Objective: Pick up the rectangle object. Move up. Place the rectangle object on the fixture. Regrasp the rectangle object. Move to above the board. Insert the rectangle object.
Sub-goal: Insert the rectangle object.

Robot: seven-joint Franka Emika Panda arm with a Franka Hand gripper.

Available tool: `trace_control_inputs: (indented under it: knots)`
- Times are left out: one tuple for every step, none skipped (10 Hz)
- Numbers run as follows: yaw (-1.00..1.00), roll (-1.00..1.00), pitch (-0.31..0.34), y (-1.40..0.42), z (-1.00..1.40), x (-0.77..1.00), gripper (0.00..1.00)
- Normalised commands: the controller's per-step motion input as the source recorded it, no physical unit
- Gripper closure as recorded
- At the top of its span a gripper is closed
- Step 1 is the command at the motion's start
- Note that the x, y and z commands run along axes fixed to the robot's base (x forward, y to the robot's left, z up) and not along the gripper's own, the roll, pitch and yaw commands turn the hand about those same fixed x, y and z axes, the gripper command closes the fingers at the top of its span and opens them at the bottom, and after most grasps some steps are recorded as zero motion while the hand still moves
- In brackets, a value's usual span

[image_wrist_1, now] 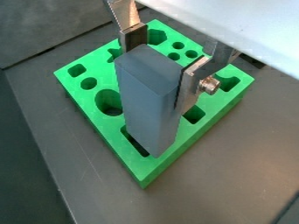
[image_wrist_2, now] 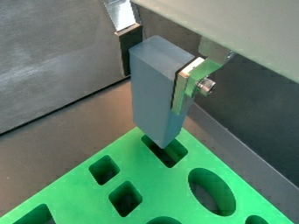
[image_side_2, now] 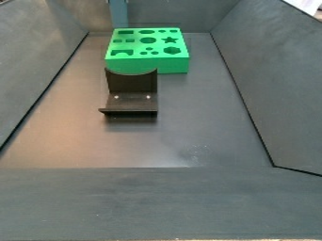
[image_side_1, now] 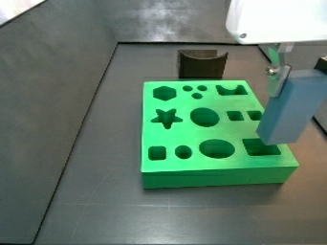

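The light blue-grey rectangle object (image_wrist_1: 149,101) stands upright between the fingers of my gripper (image_wrist_1: 162,59), which is shut on its upper part. Its lower end hangs just above a rectangular hole (image_wrist_2: 170,154) at a corner of the green board (image_wrist_2: 163,184). In a side view the rectangle object (image_side_1: 288,110) leans slightly over the board's (image_side_1: 205,175) right front corner, with my gripper (image_side_1: 296,69) at its top. The dark fixture (image_side_1: 201,64) stands behind the board with nothing on it. In a side view the fixture (image_side_2: 130,99) lies in front of the board (image_side_2: 145,64).
Dark sloping walls (image_side_2: 51,85) enclose the dark floor on all sides. The board's holes, such as the star (image_side_1: 163,118) and the ovals, hold nothing. A dark wall (image_wrist_1: 246,26) rises close behind my gripper.
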Motion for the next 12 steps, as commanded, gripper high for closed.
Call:
trace_control_inputs:
  knots:
    - [-0.11, 0.09, 0.013, 0.00, -0.30, 0.05, 1.00]
    - [-0.10, 0.00, 0.000, 0.00, -0.20, 0.07, 1.00]
    - [-0.08, 0.00, 0.007, 0.00, 0.00, 0.06, 1.00]
    - [-0.03, 0.00, 0.003, 0.00, -0.02, 0.05, 1.00]
    - [0.00, 0.00, 0.000, 0.00, -0.06, 0.04, 1.00]
    - [-0.08, 0.00, 0.000, 0.00, -0.10, 0.00, 1.00]
    - [-0.14, 0.00, 0.000, 0.00, -0.12, 0.00, 1.00]
    - [-0.14, 0.00, 0.000, 0.00, -0.07, 0.00, 1.00]
    - [-0.09, 0.00, 0.000, 0.00, -0.02, 0.00, 1.00]
    - [-0.11, 0.00, 0.000, 0.00, -0.05, 0.00, 1.00]
    - [-0.13, 0.00, 0.000, 0.00, -0.08, 0.00, 1.00]
    - [-0.12, 0.00, 0.000, 0.00, -0.09, 0.00, 1.00]
